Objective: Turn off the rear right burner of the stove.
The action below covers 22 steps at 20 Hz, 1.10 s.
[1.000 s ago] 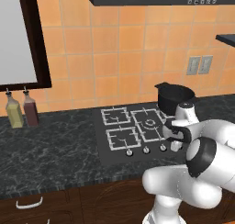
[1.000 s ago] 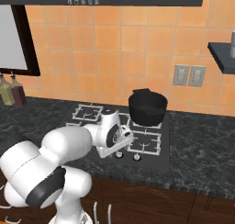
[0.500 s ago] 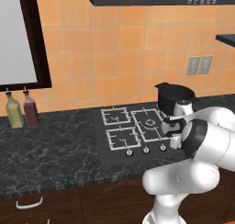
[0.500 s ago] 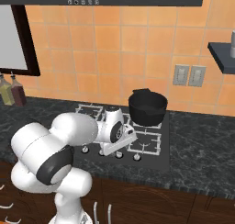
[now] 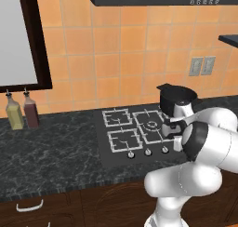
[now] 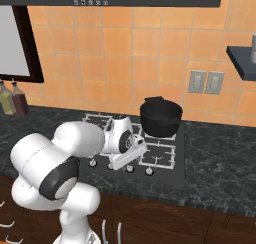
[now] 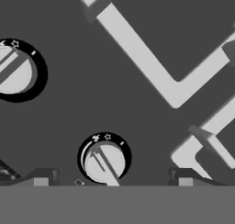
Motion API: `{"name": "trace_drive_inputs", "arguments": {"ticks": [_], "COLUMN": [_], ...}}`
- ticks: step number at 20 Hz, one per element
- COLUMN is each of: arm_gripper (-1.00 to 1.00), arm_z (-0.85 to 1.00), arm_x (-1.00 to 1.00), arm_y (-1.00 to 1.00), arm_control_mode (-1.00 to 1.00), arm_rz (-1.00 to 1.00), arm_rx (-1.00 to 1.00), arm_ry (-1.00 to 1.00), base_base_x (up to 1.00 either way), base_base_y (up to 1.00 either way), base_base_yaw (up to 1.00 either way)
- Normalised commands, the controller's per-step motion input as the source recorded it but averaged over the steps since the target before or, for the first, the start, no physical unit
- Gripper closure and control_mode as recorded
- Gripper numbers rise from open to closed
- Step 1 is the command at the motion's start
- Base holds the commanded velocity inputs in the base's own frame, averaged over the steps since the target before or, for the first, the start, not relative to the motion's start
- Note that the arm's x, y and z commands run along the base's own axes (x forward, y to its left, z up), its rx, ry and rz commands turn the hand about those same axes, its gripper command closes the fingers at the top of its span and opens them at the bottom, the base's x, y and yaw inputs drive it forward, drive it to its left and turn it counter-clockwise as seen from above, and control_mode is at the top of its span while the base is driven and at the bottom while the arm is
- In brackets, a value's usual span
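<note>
The stove (image 6: 100, 153) is a black glass cooktop with pale-grey grates and a row of silver knobs along its front. A black pot (image 6: 160, 117) stands on the rear right burner and hides most of its grate. My gripper (image 6: 128, 161) hangs low over the right part of the knob row. In the hand view the gripper (image 7: 112, 179) is open. One fingertip (image 7: 41, 178) stands on each side of a round silver knob (image 7: 104, 161), apart from it. A second knob (image 7: 13, 72) lies to the upper left, and pale grate bars (image 7: 137, 48) run above.
The same pot (image 5: 176, 98) shows at the stove's (image 5: 116, 149) far right, behind my forearm. Two bottles (image 5: 22, 110) stand at the counter's far left under a dark-framed window. Wall outlets (image 6: 207, 82) and a shelf (image 6: 242, 58) are to the right.
The arm's elbow has swung up and closer over the hand. The hand itself has hardly shifted above the knob row.
</note>
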Motion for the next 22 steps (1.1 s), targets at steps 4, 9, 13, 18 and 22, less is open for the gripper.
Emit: {"name": "trace_drive_inputs", "arguments": {"ticks": [4, 9, 13, 18, 22], "arm_gripper": [-1.0, -1.0, -1.0, -1.0, -1.0], "arm_z": [0.0, 0.0, -0.01, -0.05, -0.05], "arm_x": [0.0, -0.07, 0.01, 0.15, 0.12], "arm_y": [0.01, 0.37, 0.03, -0.09, -0.07], "arm_control_mode": [-1.0, -1.0, -1.0, -1.0, -1.0], "arm_rz": [0.0, 0.11, 0.02, 0.0, 0.01], "arm_rx": [0.0, -0.12, -0.01, 0.0, 0.0], "arm_ry": [0.0, -0.01, 0.0, 0.06, 0.08], "base_base_x": [0.0, 0.0, 0.0, 0.0, 0.0], "base_base_y": [0.0, 0.0, 0.0, 0.0, 0.0], "base_base_yaw": [0.0, 0.0, 0.0, 0.0, 0.0]}}
